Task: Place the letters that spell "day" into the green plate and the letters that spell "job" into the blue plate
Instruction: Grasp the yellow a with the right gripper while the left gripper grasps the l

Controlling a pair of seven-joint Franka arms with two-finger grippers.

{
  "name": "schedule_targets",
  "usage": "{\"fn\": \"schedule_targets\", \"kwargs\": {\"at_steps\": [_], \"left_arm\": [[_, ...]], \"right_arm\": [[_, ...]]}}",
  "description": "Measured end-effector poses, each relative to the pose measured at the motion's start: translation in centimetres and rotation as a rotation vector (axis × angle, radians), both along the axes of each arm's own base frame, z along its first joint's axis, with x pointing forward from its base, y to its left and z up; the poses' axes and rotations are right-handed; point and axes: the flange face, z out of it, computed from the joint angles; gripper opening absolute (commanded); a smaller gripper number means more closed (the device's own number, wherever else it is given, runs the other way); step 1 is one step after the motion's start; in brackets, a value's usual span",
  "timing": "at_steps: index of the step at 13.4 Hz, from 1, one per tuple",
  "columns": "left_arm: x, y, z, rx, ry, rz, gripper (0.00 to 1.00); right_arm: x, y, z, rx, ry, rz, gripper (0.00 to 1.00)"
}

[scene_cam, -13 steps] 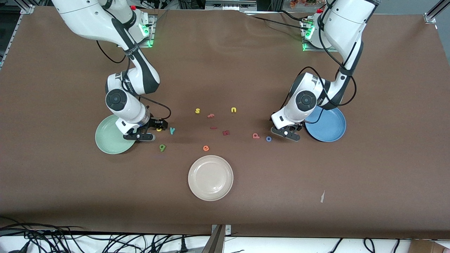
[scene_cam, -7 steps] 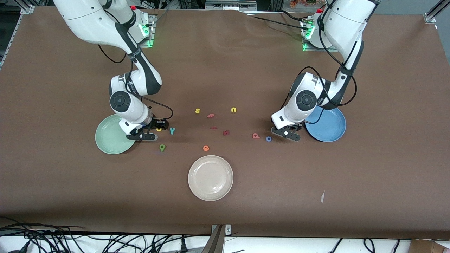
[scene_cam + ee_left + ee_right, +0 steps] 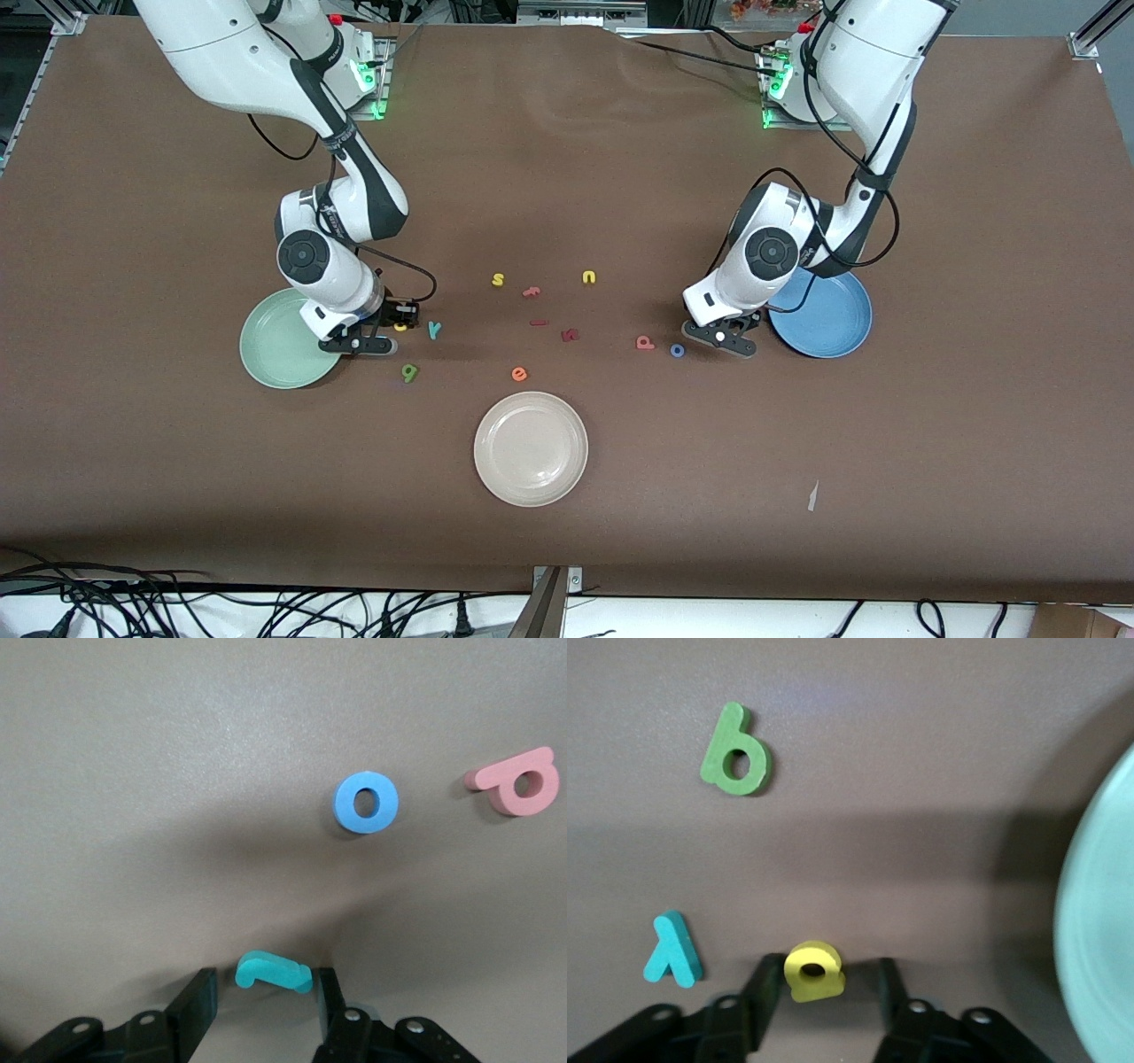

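Note:
My right gripper [image 3: 828,988] is down on the table beside the green plate [image 3: 270,354]. It is open, and the yellow "d" [image 3: 813,970] lies between its fingers, against one with a gap to the other. The teal "y" [image 3: 673,950] and the green letter lie close by. My left gripper [image 3: 263,992] is low beside the blue plate [image 3: 828,319]. It is open around the teal "j" [image 3: 275,973], which touches one finger. The blue "o" [image 3: 366,802] and the salmon "p" [image 3: 518,781] lie just past it.
A cream plate [image 3: 530,448] sits nearer the front camera, mid-table. Between the arms lie a yellow "s" [image 3: 498,280], an orange "f" [image 3: 532,291], a yellow "u" [image 3: 589,277], a red bar [image 3: 538,322], a dark red "k" [image 3: 570,335] and an orange "e" [image 3: 519,374].
The right arm's wrist has shifted a little toward the yellow "d". The left arm has stayed almost still. No letter has moved.

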Motion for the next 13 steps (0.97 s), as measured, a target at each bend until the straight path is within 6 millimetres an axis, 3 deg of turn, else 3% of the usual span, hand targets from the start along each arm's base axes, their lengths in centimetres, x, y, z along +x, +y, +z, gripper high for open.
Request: {"fn": "schedule_targets", "kwargs": {"at_steps": [9, 11, 13], "left_arm": [[0.4, -0.1, 0.3, -0.004, -0.009, 0.001, 0.47], [0.4, -0.1, 0.3, -0.004, -0.009, 0.001, 0.43], [0.4, -0.1, 0.3, -0.004, -0.01, 0.001, 0.41]], "right_arm": [[0.1, 0.2, 0.3, 0.001, -0.006, -0.032, 0.26], [0.8, 0.6, 1.1, 0.004, -0.011, -0.029, 0.24], [2.1, 0.7, 3.2, -0.009, 0.022, -0.03, 0.24]]}}
